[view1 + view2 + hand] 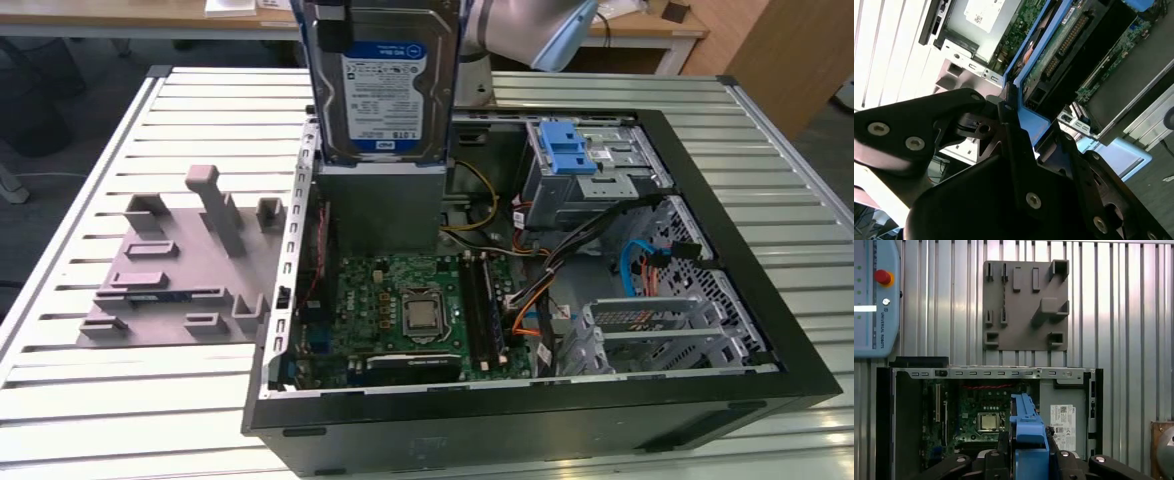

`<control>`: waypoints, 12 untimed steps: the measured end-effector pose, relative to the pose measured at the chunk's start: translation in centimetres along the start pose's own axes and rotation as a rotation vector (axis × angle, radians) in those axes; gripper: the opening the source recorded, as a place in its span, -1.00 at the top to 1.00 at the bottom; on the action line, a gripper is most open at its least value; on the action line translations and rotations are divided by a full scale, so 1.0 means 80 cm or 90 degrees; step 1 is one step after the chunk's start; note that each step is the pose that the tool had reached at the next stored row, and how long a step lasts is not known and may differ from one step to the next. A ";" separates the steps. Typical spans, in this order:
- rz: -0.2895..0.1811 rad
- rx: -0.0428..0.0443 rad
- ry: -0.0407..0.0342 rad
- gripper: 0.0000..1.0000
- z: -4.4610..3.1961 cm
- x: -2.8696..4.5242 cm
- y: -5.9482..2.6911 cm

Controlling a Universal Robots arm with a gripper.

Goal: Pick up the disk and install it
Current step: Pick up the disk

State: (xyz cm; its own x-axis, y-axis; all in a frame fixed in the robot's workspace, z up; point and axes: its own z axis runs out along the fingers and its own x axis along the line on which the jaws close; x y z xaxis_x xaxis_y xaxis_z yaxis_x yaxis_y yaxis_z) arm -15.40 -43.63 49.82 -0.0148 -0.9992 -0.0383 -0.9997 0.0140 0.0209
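While the gripper clamps the disk, the open case holds 1 motherboard.

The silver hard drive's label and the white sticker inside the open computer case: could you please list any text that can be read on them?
Blue-and-white label on the flat silver hard drive, gripped by the end effector: "WD Blue" and "1.0TB"; the fine print is too small to read reliably.
White sticker on the grey metal box: print too small to read.

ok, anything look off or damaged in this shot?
Nothing stands out. The disk hangs upright over the open computer case, clamped in the gripper. No damage shows on either, and nothing is spilled.
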 end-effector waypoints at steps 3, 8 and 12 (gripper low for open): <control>0.000 0.0001 -0.0001 0.27 0.0003 0.0002 -0.011; 0.000 0.0001 0.0003 0.27 0.0008 0.0000 -0.023; 0.000 0.0000 0.0005 0.27 0.0011 -0.0001 -0.031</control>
State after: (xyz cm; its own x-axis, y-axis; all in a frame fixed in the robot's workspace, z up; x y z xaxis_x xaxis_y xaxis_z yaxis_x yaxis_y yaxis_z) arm -12.89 -43.65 49.68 -0.0148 -0.9992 -0.0374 -0.9997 0.0140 0.0208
